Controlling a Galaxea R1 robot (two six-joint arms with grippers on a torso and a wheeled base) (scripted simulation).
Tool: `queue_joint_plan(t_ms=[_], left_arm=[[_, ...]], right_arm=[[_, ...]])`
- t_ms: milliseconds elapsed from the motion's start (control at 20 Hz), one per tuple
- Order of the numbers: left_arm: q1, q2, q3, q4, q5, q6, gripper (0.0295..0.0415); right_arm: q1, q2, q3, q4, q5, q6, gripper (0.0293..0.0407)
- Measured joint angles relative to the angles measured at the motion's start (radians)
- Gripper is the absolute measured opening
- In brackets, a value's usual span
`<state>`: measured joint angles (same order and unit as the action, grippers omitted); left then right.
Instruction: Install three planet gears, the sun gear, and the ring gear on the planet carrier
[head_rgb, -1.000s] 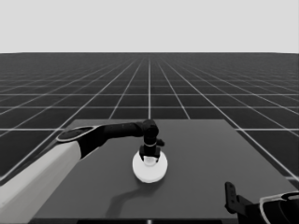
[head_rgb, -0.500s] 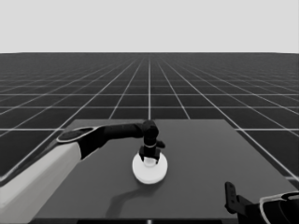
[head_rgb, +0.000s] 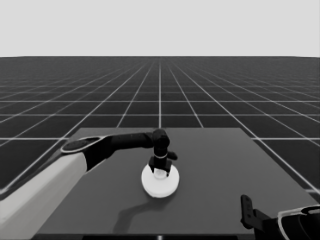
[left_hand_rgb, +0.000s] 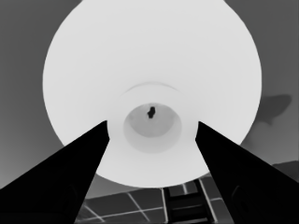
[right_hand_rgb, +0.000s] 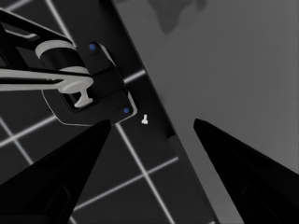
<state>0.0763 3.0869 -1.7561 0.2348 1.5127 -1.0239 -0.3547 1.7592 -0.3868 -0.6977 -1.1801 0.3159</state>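
Observation:
The larger round part (head_rgb: 160, 184) lies flat at the table's middle; it is white, with a raised hub and a small dark hole (left_hand_rgb: 151, 112). My left gripper (head_rgb: 160, 169) is at that hub, reaching in from the left. In the left wrist view the left gripper (left_hand_rgb: 152, 123) holds the hub, one finger against each side of it. The gears and the smaller round part are hidden. My right gripper (head_rgb: 247, 212) waits at the lower right corner, open and with nothing between its fingers (right_hand_rgb: 70, 168).
A thin white piece (right_hand_rgb: 145, 119) shows small by the table's corner edge in the right wrist view. Dark machinery with pale bands and blue lights (right_hand_rgb: 88, 84) sits past that edge. The left arm's shadow (head_rgb: 132, 215) falls on the table (head_rgb: 225, 165).
The left gripper has stayed on the round part's hub, shifting only slightly. The part has shifted slightly with it, and the right arm has not moved.

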Motion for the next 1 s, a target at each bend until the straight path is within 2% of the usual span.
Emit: queue_joint_plan(t_ms=[1000], left_arm=[[0.001,0.0,0.0,0.0,0.0,0.175,0.0348]], right_arm=[[0.0,0.0,0.0,0.0,0.0,0.0,0.0385]])
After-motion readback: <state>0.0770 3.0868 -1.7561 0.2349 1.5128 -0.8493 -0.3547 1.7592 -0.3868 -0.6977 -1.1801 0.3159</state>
